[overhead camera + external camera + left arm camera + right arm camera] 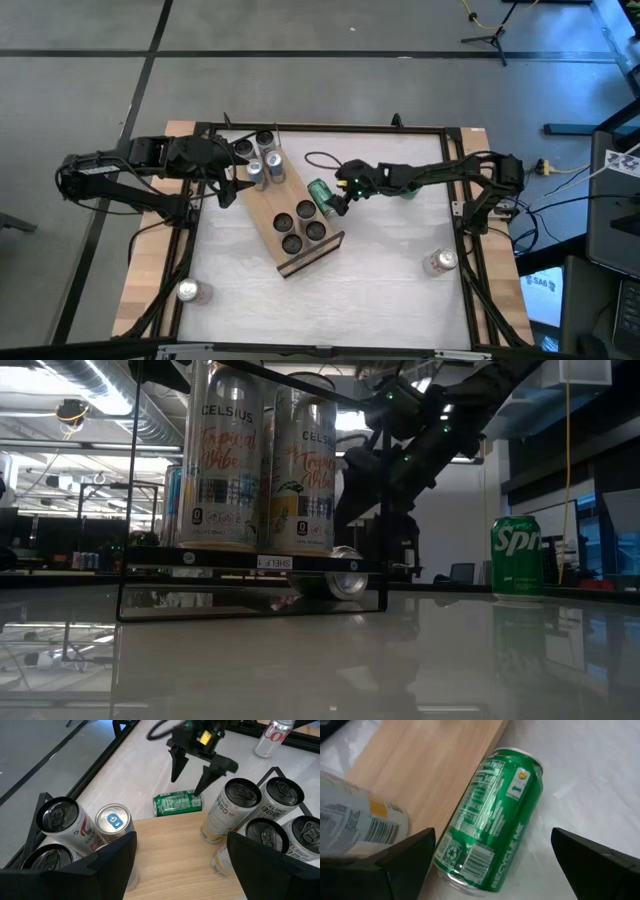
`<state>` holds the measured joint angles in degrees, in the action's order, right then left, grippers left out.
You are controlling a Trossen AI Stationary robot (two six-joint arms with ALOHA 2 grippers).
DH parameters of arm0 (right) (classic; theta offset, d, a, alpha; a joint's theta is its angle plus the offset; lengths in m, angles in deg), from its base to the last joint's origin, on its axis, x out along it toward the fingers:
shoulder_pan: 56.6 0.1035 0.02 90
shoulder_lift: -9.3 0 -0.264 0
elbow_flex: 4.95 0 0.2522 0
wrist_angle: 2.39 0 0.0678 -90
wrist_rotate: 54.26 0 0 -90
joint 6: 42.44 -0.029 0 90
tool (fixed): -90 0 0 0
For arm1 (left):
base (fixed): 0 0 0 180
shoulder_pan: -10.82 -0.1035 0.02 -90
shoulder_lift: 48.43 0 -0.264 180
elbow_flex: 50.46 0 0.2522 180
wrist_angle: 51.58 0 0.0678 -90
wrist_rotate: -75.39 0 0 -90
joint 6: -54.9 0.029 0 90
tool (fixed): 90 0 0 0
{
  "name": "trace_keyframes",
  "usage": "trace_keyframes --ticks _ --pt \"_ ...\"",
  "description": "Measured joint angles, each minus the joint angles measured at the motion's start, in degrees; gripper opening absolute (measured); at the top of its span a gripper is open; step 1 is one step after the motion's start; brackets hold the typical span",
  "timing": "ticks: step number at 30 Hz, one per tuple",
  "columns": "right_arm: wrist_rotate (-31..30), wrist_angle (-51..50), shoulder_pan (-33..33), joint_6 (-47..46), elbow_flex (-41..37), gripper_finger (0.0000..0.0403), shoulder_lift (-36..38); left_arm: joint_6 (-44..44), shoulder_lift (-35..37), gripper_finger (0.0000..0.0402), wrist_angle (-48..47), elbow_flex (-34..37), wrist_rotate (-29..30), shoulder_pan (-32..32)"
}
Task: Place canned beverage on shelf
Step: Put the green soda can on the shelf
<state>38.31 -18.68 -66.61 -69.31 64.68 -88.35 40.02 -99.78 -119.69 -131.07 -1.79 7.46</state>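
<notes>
The right tool (pixel 338 197) hangs wide open and empty over the green can (pixel 321 195), which lies on its side on the table (pixel 400 280) against the shelf (pixel 265 212). Round and free, it may roll away or knock standing cans (pixel 303 222). The left tool (pixel 228 185), open, waits above the shelf.

2 dark cabled arms, green lights

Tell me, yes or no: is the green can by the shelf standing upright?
No. The green can lies on its side on the table, alongside the shelf edge, between the right gripper's open fingers.
</notes>
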Motion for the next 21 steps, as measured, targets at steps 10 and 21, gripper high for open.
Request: trace_keyframes --ticks 10,21 --pt "-5.2 0.3 3.6 -0.1 0.0 0.0392 -2.4 0.0 0.0 0.0298 0.0 0.0 0.1 0.0" --pt "-8.7 1.0 3.7 -1.3 0.0 0.0392 -3.5 0.0 0.0 0.0298 0.0 0.0 0.0 0.0"
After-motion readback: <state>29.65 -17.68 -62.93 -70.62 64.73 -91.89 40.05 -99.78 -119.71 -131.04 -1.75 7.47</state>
